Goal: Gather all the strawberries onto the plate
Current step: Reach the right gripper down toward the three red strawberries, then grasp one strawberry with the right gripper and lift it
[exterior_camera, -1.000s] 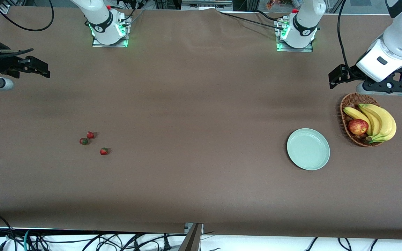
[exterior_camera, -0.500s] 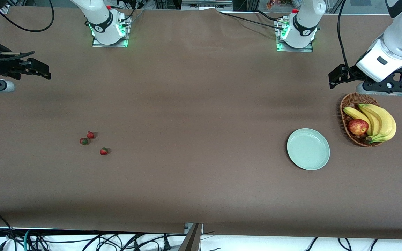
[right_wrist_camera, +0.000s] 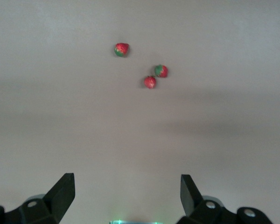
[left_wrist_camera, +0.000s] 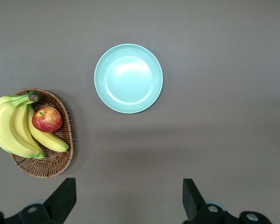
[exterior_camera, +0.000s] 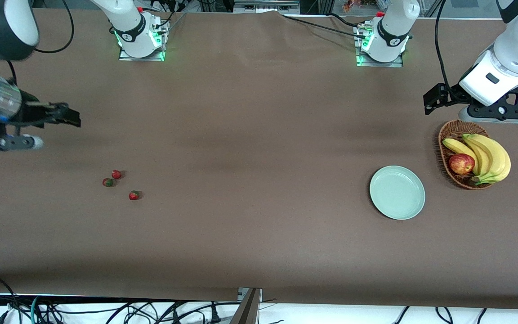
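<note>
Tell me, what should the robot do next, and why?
Probably bring the open right pincer over the three strawberries and lower it onto one. All three lie on the table toward the right arm's end, and the plate holds nothing. The left pincer waits open above the basket.

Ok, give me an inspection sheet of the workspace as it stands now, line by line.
Surface: brown table, bare in the middle.
Job's things: three strawberries on the table toward the right arm's end; mint-green plate holds nothing.
Clutter: wicker basket with bananas and an apple beside the plate.
Grippers: right gripper open, above the table near the strawberries; left gripper open, near the basket.
Cables: black cables at the arm bases.
Surroundings: more cables below the table's near edge.
</note>
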`<action>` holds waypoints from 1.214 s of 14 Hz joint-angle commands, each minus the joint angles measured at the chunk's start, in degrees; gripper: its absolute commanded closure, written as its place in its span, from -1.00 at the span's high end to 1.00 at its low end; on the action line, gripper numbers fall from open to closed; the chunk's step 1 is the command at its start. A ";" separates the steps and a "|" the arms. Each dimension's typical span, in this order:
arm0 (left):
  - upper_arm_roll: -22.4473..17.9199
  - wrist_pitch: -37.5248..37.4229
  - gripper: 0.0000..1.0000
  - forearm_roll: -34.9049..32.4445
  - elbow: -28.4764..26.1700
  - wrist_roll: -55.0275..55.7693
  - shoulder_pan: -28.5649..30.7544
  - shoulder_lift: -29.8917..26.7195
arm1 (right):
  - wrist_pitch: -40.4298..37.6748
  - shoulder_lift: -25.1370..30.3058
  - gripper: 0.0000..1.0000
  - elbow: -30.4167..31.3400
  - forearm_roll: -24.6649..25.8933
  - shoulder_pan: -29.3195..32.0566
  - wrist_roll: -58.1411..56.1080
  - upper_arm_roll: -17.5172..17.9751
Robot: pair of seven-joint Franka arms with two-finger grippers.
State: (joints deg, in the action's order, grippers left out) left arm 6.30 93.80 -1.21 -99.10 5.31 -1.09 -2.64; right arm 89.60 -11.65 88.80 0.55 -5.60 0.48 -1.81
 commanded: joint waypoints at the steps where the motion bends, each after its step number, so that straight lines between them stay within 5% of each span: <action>1: -0.06 -1.25 1.00 0.60 1.63 -1.09 0.03 0.53 | 3.46 -4.95 1.00 -1.44 0.25 -1.25 1.02 0.32; 9: -0.06 -1.52 1.00 0.68 1.63 -1.27 0.03 0.53 | 17.17 -20.24 1.00 -0.83 -0.02 -1.61 0.67 0.32; 17: -0.06 -1.61 1.00 0.68 1.63 -1.18 0.03 0.53 | 36.59 -24.56 1.00 6.90 -0.02 -2.75 0.58 0.32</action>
State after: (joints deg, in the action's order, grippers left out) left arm 6.30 93.45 -1.21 -99.07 5.31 -1.09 -2.64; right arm 122.51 -36.98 93.25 0.54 -8.56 0.79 -1.58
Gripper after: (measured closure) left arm 0.000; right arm 0.000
